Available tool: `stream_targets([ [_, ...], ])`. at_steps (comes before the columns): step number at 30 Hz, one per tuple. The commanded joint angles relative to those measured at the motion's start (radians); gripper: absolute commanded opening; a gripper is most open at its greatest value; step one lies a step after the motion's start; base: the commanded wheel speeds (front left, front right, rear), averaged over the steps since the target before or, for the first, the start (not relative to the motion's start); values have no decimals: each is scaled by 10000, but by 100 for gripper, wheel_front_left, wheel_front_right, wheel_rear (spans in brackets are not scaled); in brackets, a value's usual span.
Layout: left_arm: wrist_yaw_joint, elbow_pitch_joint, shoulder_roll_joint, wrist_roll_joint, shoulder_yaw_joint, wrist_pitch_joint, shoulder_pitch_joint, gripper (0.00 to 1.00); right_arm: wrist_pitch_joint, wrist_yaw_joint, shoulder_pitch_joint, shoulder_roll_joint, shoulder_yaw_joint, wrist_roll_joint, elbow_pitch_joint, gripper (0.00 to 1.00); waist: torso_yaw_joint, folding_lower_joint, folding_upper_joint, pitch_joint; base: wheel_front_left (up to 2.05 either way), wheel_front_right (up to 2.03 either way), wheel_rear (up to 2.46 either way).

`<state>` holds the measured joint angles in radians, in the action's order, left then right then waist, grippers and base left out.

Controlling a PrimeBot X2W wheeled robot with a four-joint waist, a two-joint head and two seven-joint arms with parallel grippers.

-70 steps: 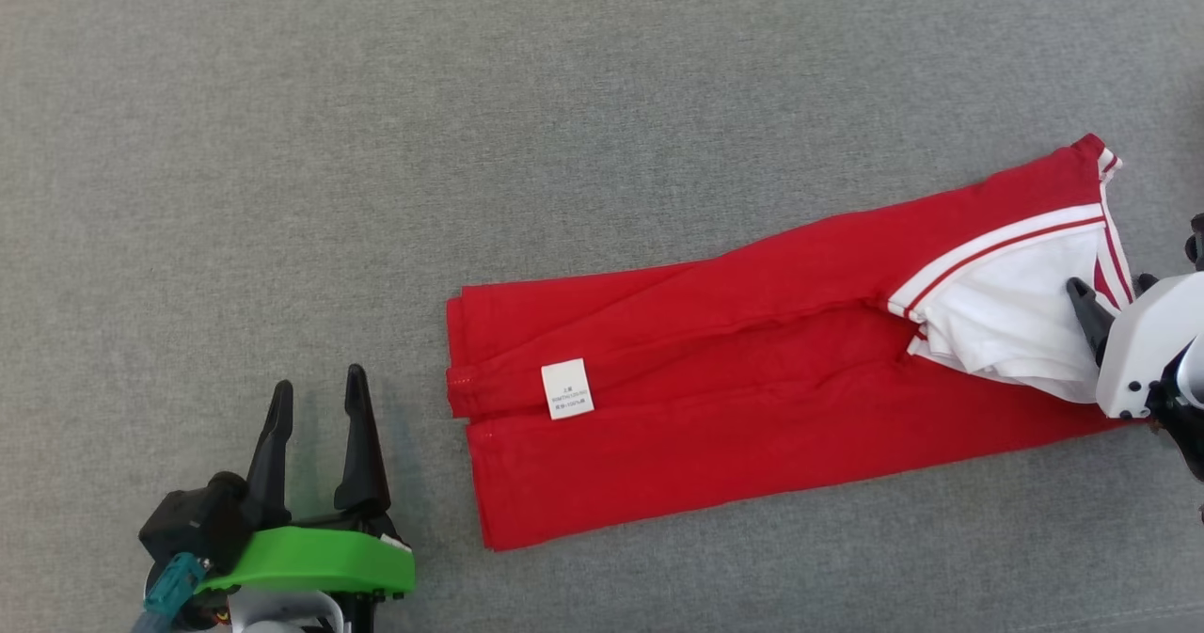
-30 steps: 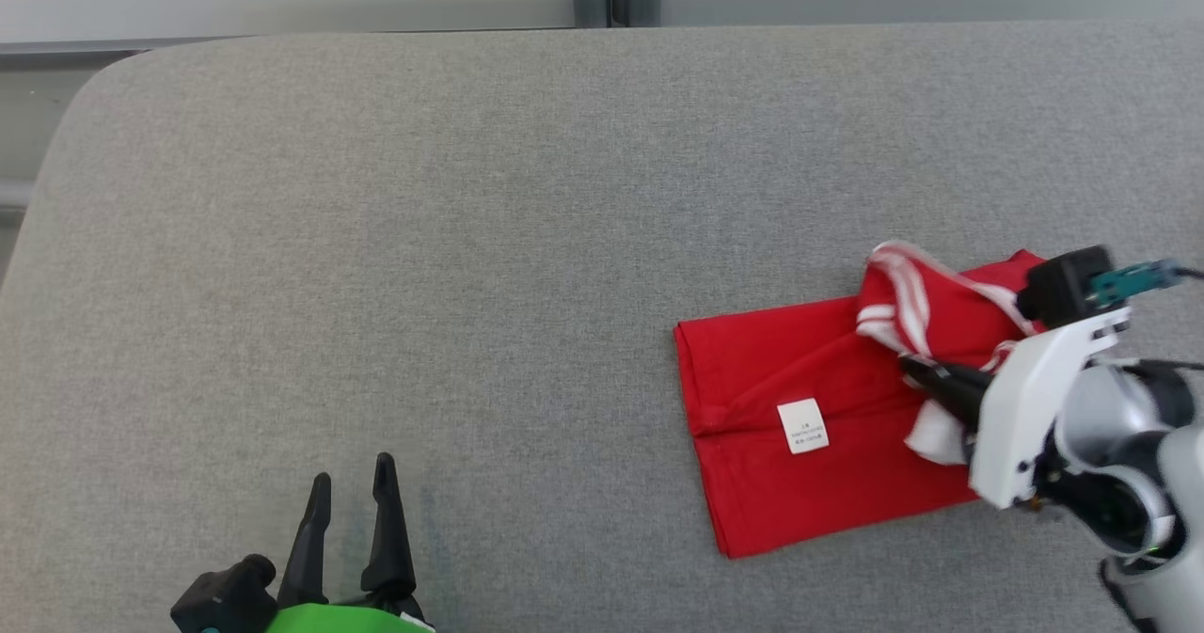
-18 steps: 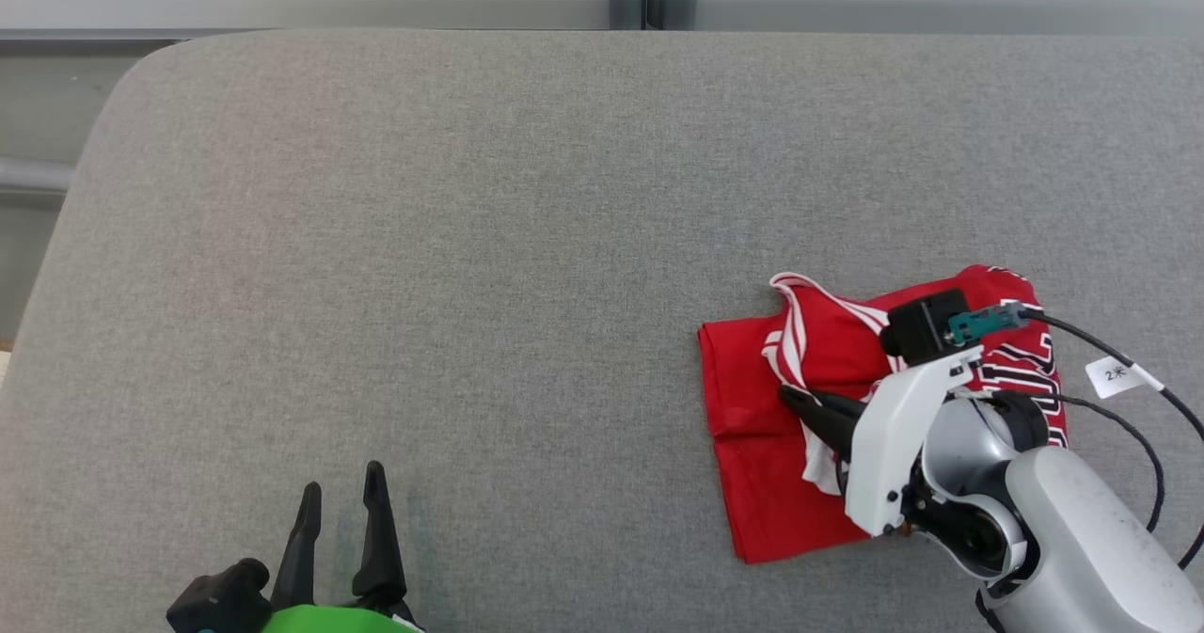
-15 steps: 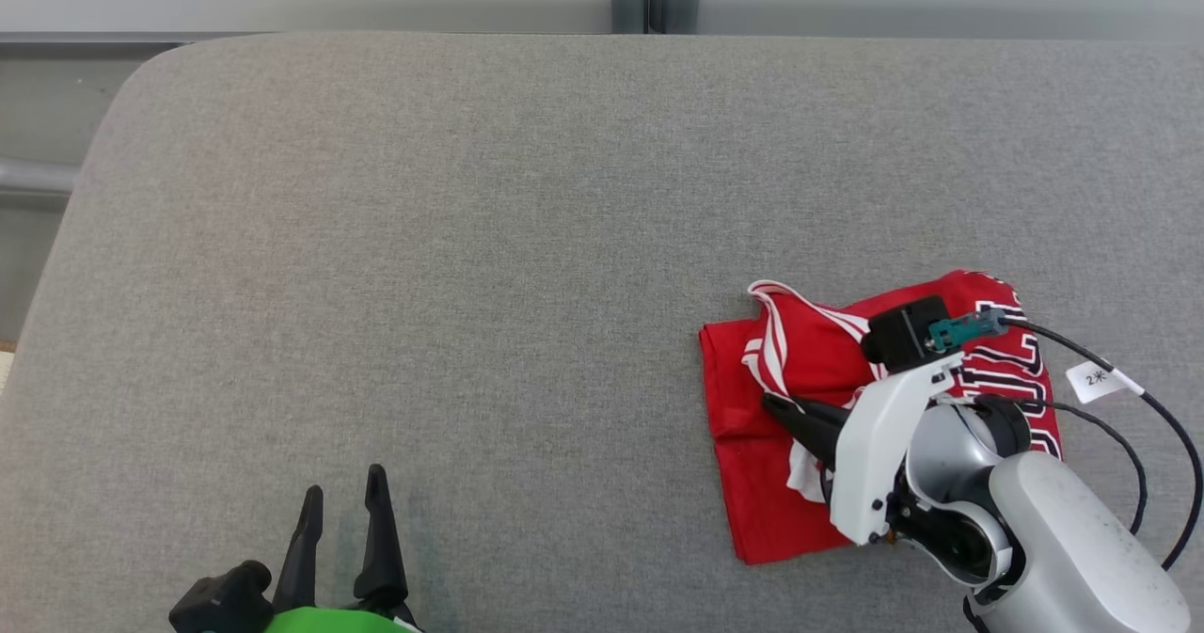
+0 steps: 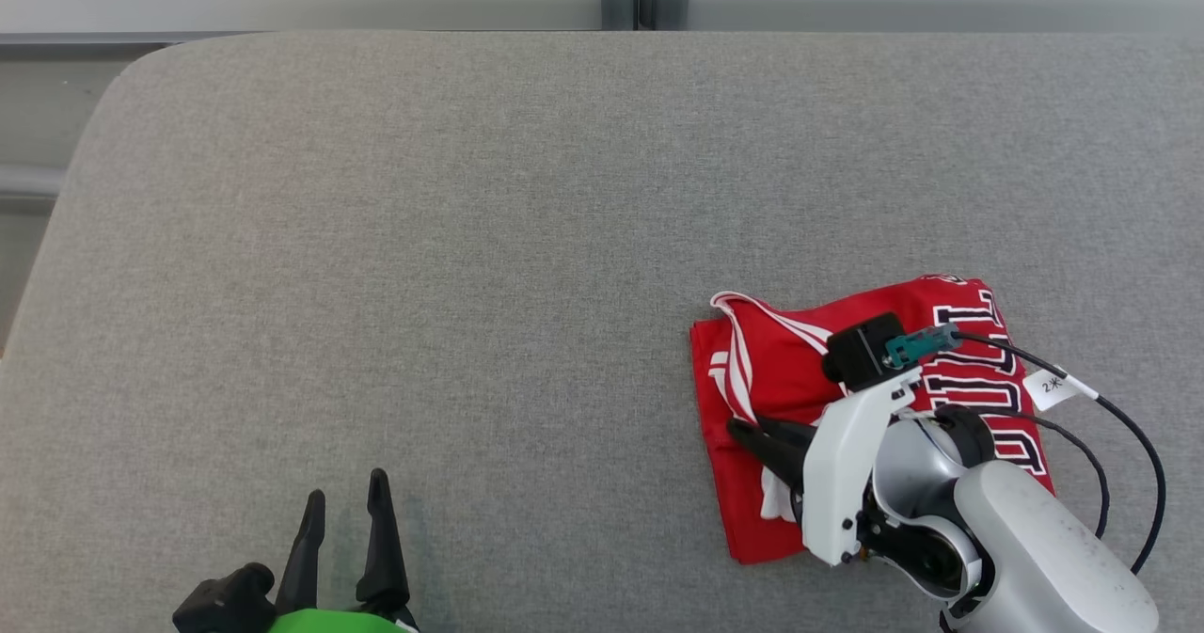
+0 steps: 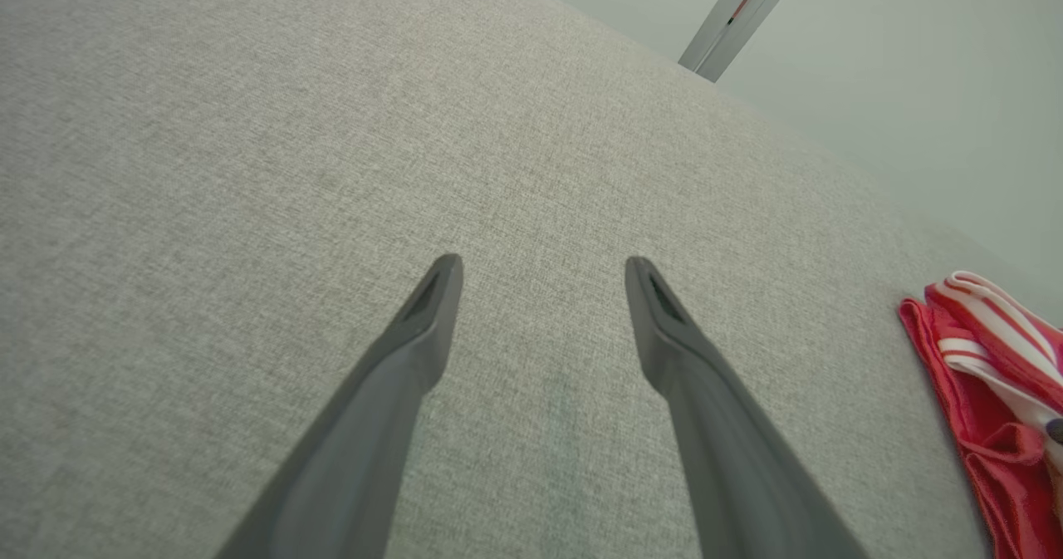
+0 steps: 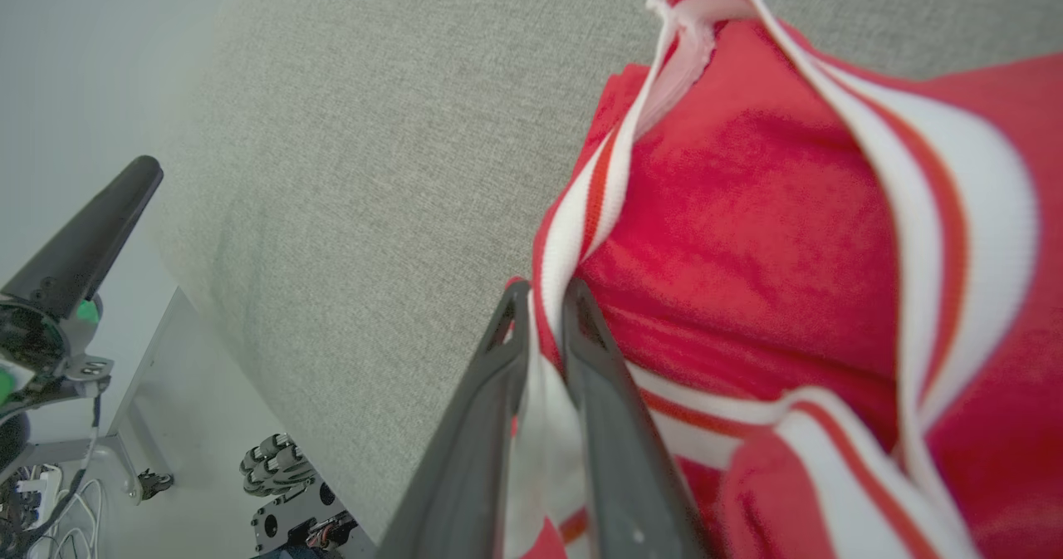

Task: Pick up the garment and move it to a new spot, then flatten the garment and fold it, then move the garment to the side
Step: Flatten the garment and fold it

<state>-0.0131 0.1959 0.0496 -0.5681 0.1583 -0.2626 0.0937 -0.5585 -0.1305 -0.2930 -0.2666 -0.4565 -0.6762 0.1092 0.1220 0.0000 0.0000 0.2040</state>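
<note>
1. Now the red garment (image 5: 800, 370) lies folded on the right front of the grey cushion (image 5: 470, 238), striped trim raised along its left edge.
2. My right gripper (image 5: 738, 429) is pinched on that trim at the left edge.
3. My left gripper (image 5: 345, 494) hangs well apart, fingers spread, holding nothing.
4. Bare cushion stretches left and back to its rounded corner.

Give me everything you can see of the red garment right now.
The garment is a red knit jersey with white-and-red striped trim and white, black-edged lettering facing up. It lies folded into a compact, slightly rumpled stack on the grey fabric surface, on the robot's right. One striped edge loops up at its far left corner. The right gripper is closed on a white striped edge near the stack's left side, fingers low over the cloth.
</note>
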Motion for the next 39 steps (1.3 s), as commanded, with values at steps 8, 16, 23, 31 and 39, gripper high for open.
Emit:
stream_targets([
  [8, -43, 193, 23, 177, -282, -25, 544, 100, 978, -4, 774, -692, -451, -932, -1259, 100, -122, 0, 0, -941, 0, 0, 0],
  [16, 43, 121, 23, 606, -834, -25, 1081, 100, 4680, -4, 2732, -1718, 1635, 608, -1963, 100, -391, 0, 0, -1918, 0, 0, 0],
  [23, 239, -1, 18, 959, -1333, -25, 928, 100, 8043, -3, 3965, -1228, 3858, 3624, 8, 100, -652, 0, 0, -2203, 0, 0, 0],
  [31, 232, -126, 21, 984, -1532, -25, 1058, 100, 8235, -1, 4365, -23, 5276, 4858, 499, 100, -879, 0, 0, -2177, 0, 0, 0],
  [39, 259, -179, 21, 1037, -1647, -25, 1039, 100, 8234, -3, 3840, 144, 4925, 4936, 62, 0, -905, 0, 0, -2070, 0, 0, 0],
])
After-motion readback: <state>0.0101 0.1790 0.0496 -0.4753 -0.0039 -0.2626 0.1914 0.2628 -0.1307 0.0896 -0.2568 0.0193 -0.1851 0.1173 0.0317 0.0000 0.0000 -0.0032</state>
